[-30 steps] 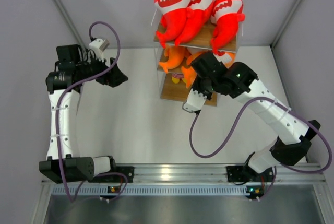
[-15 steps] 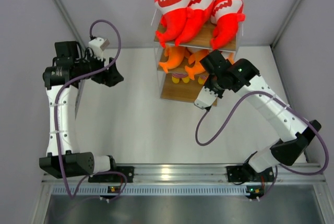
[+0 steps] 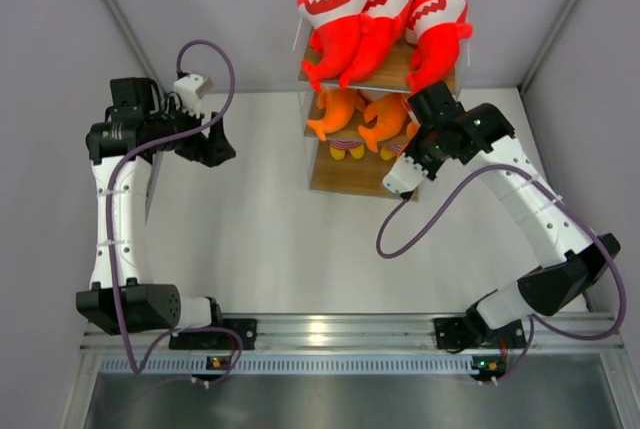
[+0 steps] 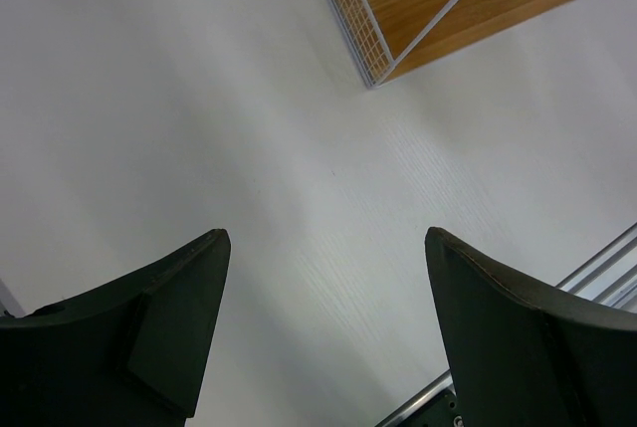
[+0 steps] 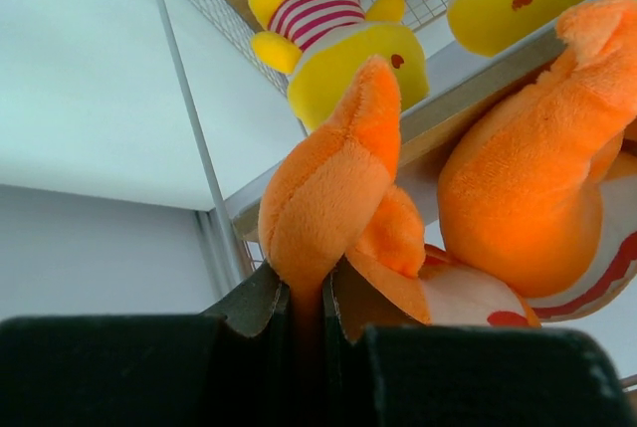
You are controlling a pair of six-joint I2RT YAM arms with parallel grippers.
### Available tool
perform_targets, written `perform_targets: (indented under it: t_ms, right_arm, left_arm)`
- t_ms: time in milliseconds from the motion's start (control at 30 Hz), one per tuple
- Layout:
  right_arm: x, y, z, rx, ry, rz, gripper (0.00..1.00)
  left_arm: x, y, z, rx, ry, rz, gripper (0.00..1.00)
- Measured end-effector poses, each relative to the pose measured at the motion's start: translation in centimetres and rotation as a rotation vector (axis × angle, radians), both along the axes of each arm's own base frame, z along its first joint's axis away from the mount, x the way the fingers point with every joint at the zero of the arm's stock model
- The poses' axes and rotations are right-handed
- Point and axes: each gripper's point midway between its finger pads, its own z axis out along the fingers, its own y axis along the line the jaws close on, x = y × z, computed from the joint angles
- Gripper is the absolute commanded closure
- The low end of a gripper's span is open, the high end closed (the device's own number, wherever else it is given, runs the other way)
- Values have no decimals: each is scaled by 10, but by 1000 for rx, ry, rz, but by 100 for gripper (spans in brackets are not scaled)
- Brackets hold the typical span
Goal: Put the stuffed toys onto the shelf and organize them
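Note:
The shelf (image 3: 352, 177) stands at the back centre. Three red shark plushes (image 3: 335, 9) lie on its top board. Two orange fish plushes (image 3: 336, 109) show on the middle tier; a third is hidden. My right gripper (image 3: 418, 109) is at the shelf's right side, shut on the tail of an orange fish plush (image 5: 328, 188), which shows next to another orange fish (image 5: 542, 198). My left gripper (image 3: 218, 147) is open and empty over the table left of the shelf; it also shows in the left wrist view (image 4: 323, 278).
Yellow plushes with red-striped parts (image 5: 328, 34) sit on the shelf's bottom tier, also seen from above (image 3: 348, 149). The shelf's bottom corner (image 4: 378, 74) shows in the left wrist view. Grey walls enclose the table. A metal rail (image 3: 330, 329) runs along the near edge.
My right gripper has moved right and slightly down along the shelf's right side with the orange fish, uncovering the middle tier. My left arm has shifted slightly.

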Motion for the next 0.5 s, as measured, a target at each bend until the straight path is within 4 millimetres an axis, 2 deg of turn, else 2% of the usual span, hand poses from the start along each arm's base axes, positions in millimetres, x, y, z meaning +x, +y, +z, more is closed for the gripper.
perform_targets:
  t_ms: [167,300,367,400,467,500]
  right_arm:
    - [13,-11,-2,58,-3,-41,99]
    - [19,-11,-1,93,-12,-49,91]
    - [20,-7,0,115,-17,-39,84]
    - [21,-4,-1,129,-18,-32,74]
    - [22,-1,-1,149,-28,-22,70]
    - [23,0,-2,155,-32,-20,61]
  left_arm:
    - [3,3,-5,12,15,8,15]
    - [7,5,-6,20,17,11,15]
    - [8,5,-7,22,17,8,15]
    - [8,5,-7,23,18,7,15]
    - [8,5,-8,25,18,5,15]
    - [9,5,-9,25,19,4,15]
